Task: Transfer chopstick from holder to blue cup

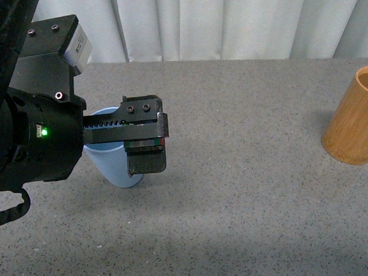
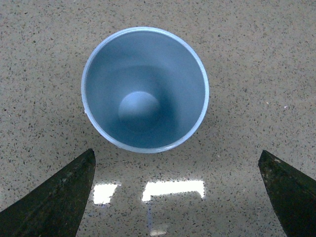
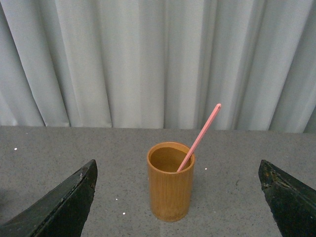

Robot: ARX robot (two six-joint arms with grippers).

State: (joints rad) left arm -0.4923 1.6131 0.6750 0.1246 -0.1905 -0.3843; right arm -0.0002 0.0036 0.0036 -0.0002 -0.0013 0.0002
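The blue cup (image 1: 118,172) stands upright on the grey table at the left, partly hidden by my left arm. My left gripper (image 1: 145,147) hangs open just above it. In the left wrist view I look straight down into the blue cup (image 2: 145,89), which has nothing inside, and the left gripper (image 2: 177,197) holds nothing between its dark fingers (image 2: 59,200). The orange-brown holder (image 1: 357,116) stands at the right edge. In the right wrist view the holder (image 3: 171,185) has one pink chopstick (image 3: 200,136) leaning out of it. The right gripper (image 3: 177,202) is open, some way short of the holder.
A white curtain (image 1: 226,18) hangs along the table's far edge. The speckled grey tabletop (image 1: 251,190) stretches between cup and holder. Bright lamp reflections (image 2: 173,188) lie on the table near the cup.
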